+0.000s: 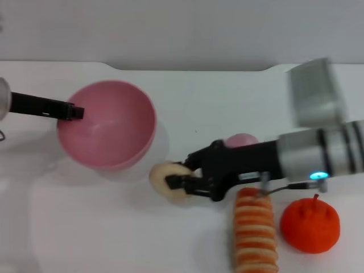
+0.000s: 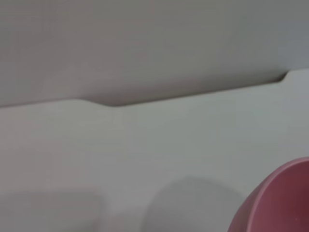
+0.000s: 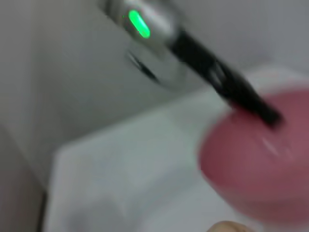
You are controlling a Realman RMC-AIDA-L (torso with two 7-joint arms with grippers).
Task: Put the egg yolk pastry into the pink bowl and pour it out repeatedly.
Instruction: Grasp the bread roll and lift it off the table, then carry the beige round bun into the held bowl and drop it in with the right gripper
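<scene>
At my far left, my left end effector (image 1: 77, 112) reaches in from the side and is clamped on the near-left rim of the pink bowl (image 1: 108, 125), holding it tipped so that its open mouth faces me and slightly right. In my left wrist view only a curved piece of that bowl's rim (image 2: 280, 203) shows at the corner, over the pale bench (image 2: 169, 145). The bowl's hollow looks empty.

Just right of the bowl and a little nearer to me, the egg yolk pastry (image 1: 166, 180) is held well above the white bench (image 1: 85, 227), close beside the bowl's lower edge but outside it. My right end effector (image 1: 182, 173) is clenched on it, black fingers pinching it from the right side.

Behind my right arm a small pink dome (image 1: 241, 140) peeks out. Nearer to me, a striped bread roll (image 1: 256, 233) lies lengthwise under the arm, and an orange fruit-shaped toy (image 1: 310, 223) stands just right of it.
</scene>
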